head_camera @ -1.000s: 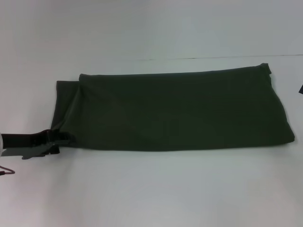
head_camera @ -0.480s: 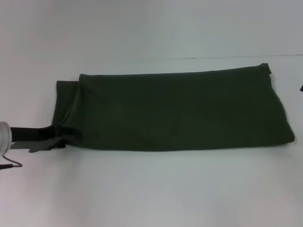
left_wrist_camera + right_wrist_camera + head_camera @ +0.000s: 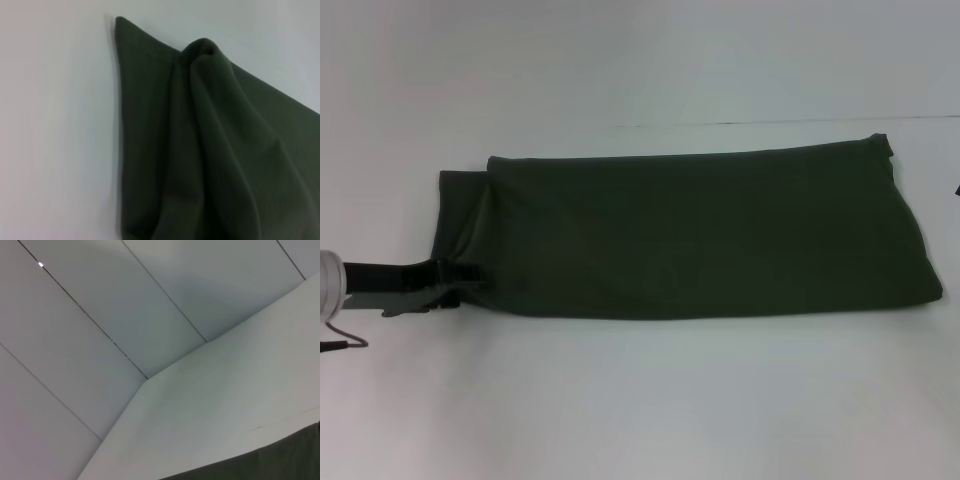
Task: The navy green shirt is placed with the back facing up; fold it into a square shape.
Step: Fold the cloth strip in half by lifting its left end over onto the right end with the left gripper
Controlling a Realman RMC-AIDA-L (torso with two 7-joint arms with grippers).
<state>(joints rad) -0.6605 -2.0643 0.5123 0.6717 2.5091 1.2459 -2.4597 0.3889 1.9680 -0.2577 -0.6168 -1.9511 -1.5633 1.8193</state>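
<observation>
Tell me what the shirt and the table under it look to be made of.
The navy green shirt: soft matte knit, probably cotton; it drapes in rounded folds near the left hand. The table: smooth, hard-looking white surface, laminate or painted board; which, I cannot tell.

- Large soft cotton T-shirt [image 3: 690, 235], folded into a long band across the middle of the head view: plain dark olive-green, no print showing.
- Flat table surface [image 3: 640, 400]: plain white.
- Left gripper [image 3: 448, 285], lower left of frame: black.
</observation>
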